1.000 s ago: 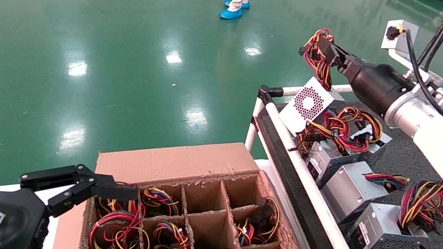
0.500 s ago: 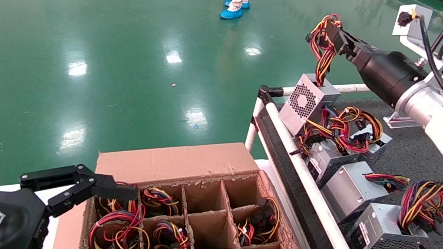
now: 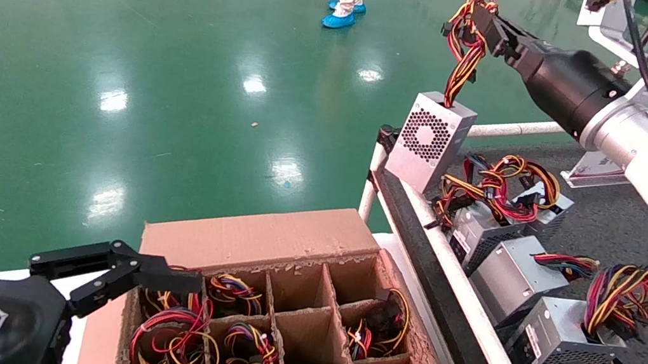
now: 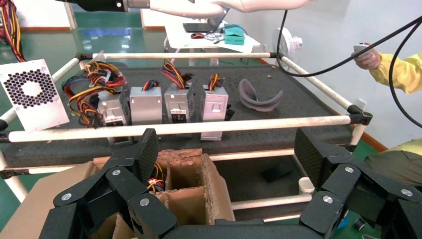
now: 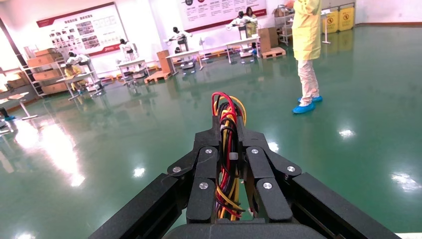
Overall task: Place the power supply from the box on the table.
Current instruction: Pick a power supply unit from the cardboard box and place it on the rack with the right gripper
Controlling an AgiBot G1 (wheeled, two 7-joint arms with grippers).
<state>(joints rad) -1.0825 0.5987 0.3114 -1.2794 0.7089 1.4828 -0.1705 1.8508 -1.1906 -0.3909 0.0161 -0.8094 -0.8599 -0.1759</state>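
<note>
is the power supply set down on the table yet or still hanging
Hanging. The power supply dangles by its wires from the shut right gripper, over the table rail at the far corner.

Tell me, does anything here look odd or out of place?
Yes: the right gripper holds the power supply only by its wires, so it dangles tilted at the table corner, over the rail. The box has ragged, torn edges.

Factory or industrial training hall | glossy green floor (image 3: 157, 54) reflecting ceiling lights | wall posters (image 5: 79, 32) and rows of workbenches (image 5: 209, 55) with cartons | worker in yellow coat and blue shoe covers (image 5: 306, 50) | silver power units (image 4: 174, 102) lined on a rail-framed table (image 4: 298, 99)
</note>
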